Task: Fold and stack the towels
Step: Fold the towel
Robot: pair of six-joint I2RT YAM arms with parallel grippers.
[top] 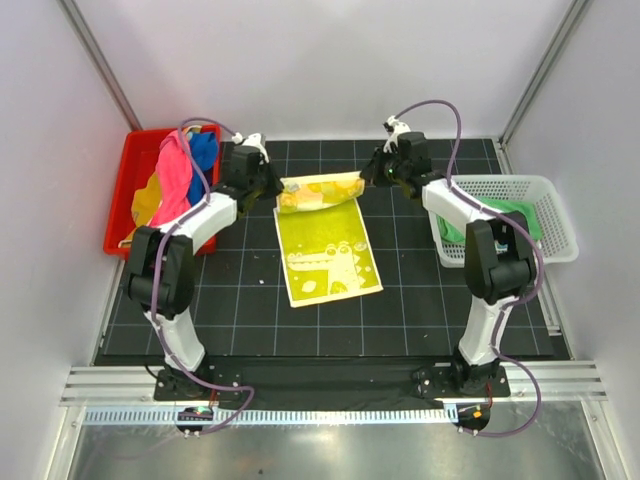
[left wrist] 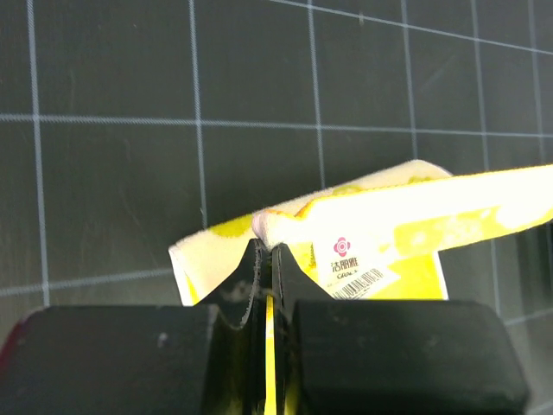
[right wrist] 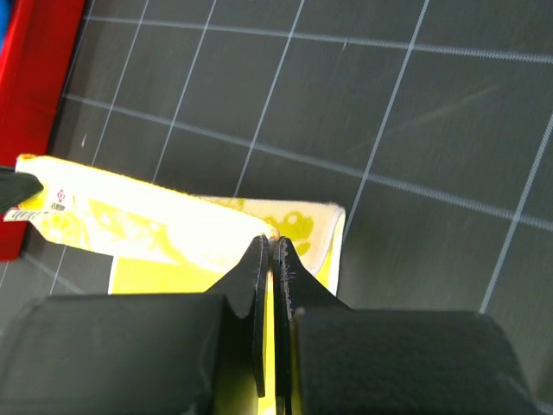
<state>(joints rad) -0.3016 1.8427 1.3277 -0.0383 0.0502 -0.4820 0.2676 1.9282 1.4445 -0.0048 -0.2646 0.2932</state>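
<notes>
A yellow towel (top: 328, 255) with a white printed pattern lies on the black grid mat, its far edge lifted and curled over toward the near side. My left gripper (top: 277, 187) is shut on the far left corner of the yellow towel (left wrist: 363, 233), next to its barcode tag (left wrist: 352, 270). My right gripper (top: 366, 176) is shut on the far right corner of the yellow towel (right wrist: 173, 229). Pink, blue and yellow towels (top: 175, 180) sit piled in the red bin (top: 122, 200). A green towel (top: 500, 225) lies in the white mesh basket (top: 555, 215).
The red bin stands at the left edge of the mat and shows in the right wrist view (right wrist: 39, 104). The white basket stands at the right edge. Grey walls close in the far side and both sides.
</notes>
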